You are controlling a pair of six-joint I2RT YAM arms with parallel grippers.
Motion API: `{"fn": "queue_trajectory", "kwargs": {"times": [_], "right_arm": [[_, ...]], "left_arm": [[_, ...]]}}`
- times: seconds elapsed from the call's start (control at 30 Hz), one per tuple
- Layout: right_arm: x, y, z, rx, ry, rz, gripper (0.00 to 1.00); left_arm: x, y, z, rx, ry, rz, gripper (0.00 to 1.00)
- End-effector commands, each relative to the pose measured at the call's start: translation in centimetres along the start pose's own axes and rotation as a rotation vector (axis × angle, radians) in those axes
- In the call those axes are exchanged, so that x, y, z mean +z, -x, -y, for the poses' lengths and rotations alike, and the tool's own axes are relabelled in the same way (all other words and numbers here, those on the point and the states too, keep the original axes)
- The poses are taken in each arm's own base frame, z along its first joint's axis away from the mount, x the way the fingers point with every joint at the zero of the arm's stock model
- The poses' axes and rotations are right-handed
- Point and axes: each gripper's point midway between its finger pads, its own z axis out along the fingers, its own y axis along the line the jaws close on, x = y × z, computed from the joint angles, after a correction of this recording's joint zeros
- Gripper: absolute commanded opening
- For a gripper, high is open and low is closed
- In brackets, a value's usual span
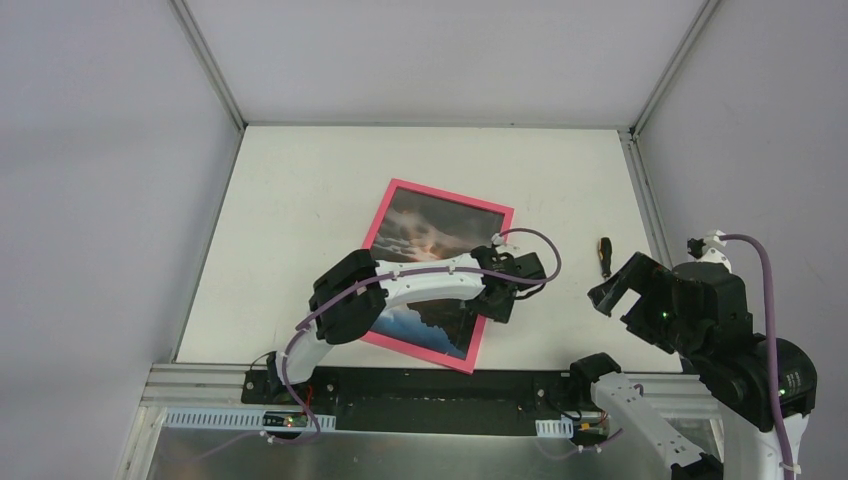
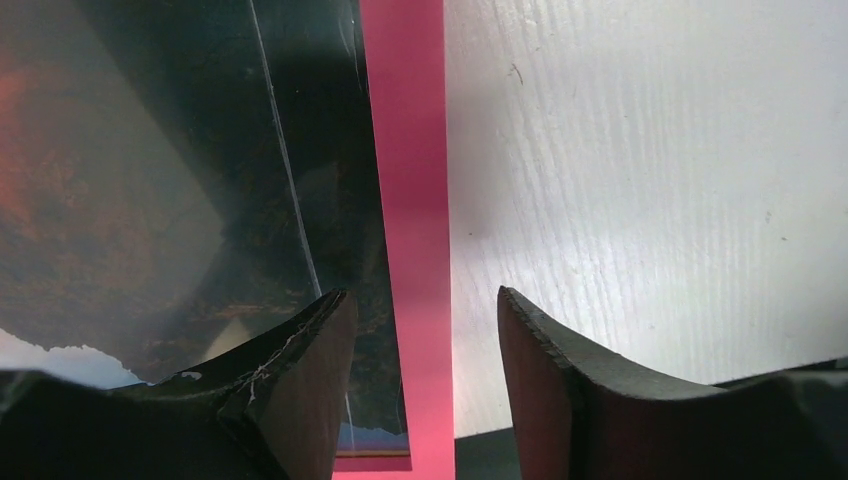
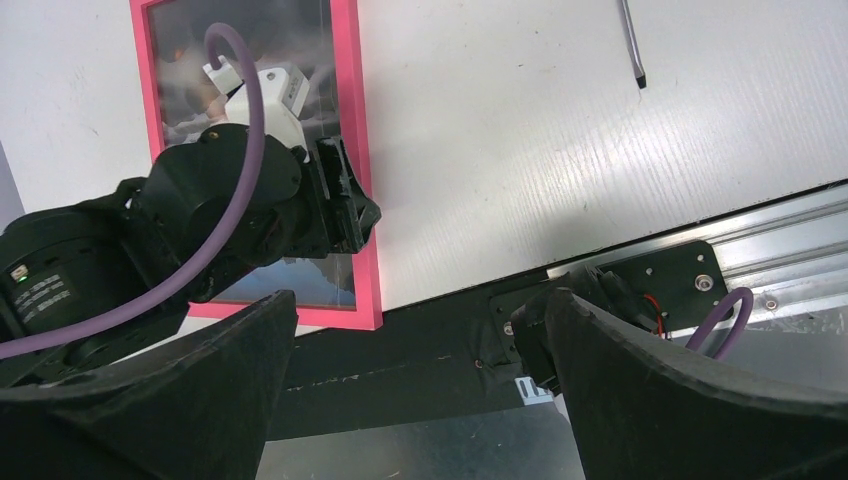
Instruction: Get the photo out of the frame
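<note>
The bright-pink frame (image 1: 395, 195) lies flat and tilted on the white table, its near corner over the table's front edge. The sunset photo (image 1: 430, 228) sits inside it. My left gripper (image 1: 507, 290) is open over the frame's right border, one finger above the photo (image 2: 150, 180), the other above bare table, the pink border (image 2: 410, 200) between them. My right gripper (image 1: 612, 290) is open and empty, raised to the right of the frame. In the right wrist view the frame (image 3: 350, 90) and the left arm lie ahead at the left.
A small dark screwdriver (image 1: 604, 256) lies on the table right of the frame; it also shows in the right wrist view (image 3: 631, 45). The table's front edge and metal rail (image 1: 400, 385) run just below the frame. Grey walls enclose the table.
</note>
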Motion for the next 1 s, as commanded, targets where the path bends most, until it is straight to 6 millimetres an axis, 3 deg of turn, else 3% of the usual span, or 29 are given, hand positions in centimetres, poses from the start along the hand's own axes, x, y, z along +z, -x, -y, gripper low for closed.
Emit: {"fn": "queue_trajectory", "kwargs": {"times": [0.0,0.5,0.63,0.73,0.97], "right_arm": [[-0.8,-2.5,3.0,-0.020,-0.113,-0.095,0.99],[-0.5,-2.8,3.2,-0.016,-0.117,-0.096,0.99],[-0.2,-3.0,3.1,-0.019,-0.117,-0.109,0.99],[0.1,-3.4,2.8,-0.018,-0.115,-0.137,0.99],[2.7,-6.3,1.2,0.061,-0.065,-0.256,0.99]], "left_arm": [[1.0,-0.6,-0.5,-0.009,0.025,-0.040,0.54],[1.0,-0.3,0.2,0.010,0.011,-0.044,0.24],[0.5,0.0,0.5,0.023,0.000,-0.047,0.11],[-0.3,0.4,0.4,0.027,0.000,-0.047,0.00],[-4.9,2.5,-0.2,-0.003,-0.076,-0.003,0.00]]}}
